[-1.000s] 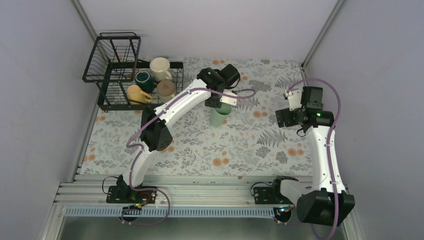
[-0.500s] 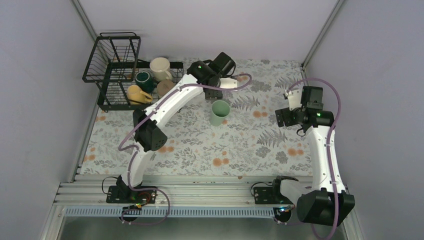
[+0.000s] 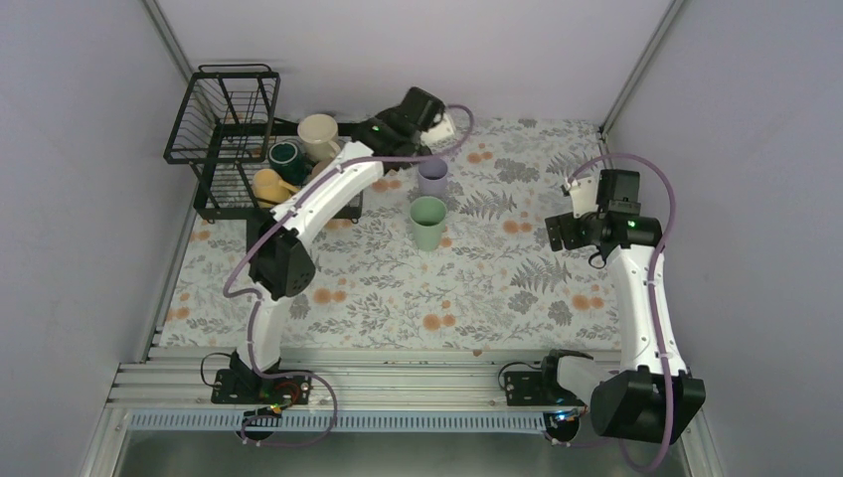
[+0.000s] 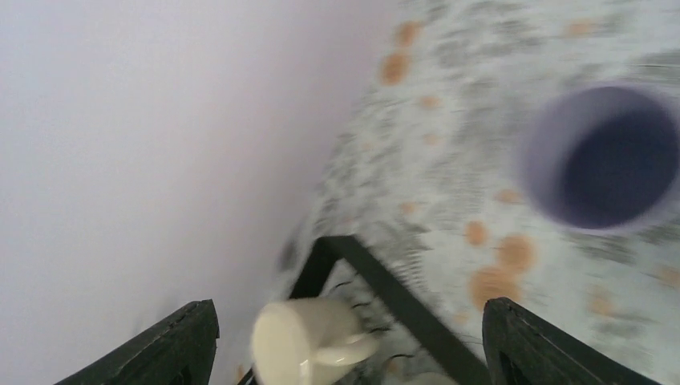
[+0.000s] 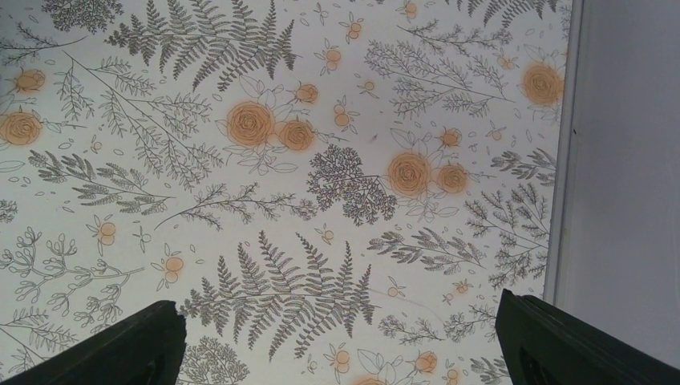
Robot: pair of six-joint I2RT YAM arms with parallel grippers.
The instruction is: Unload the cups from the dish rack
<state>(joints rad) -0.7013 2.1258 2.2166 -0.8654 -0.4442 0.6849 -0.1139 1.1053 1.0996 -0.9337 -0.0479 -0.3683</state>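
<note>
Bench (image 3: pixel 497 288): floral-patterned, carries everything.
Dish rack (image 3: pixel 224 114): holds cream mug (image 3: pixel 318 134), teal mug (image 3: pixel 287 156), yellow mug (image 3: pixel 266 185).
Left pincer (image 4: pixel 349 309): spread, empty, at the rack's right end near the lavender tumbler.
Right pincer (image 5: pixel 337 305): spread, empty, well right of the rack.
Unloaded: lavender tumbler (image 3: pixel 432 176) and mint-green tumbler (image 3: pixel 428 221), upright near the rack's right end.
Progress: two out; at least three left.
</note>
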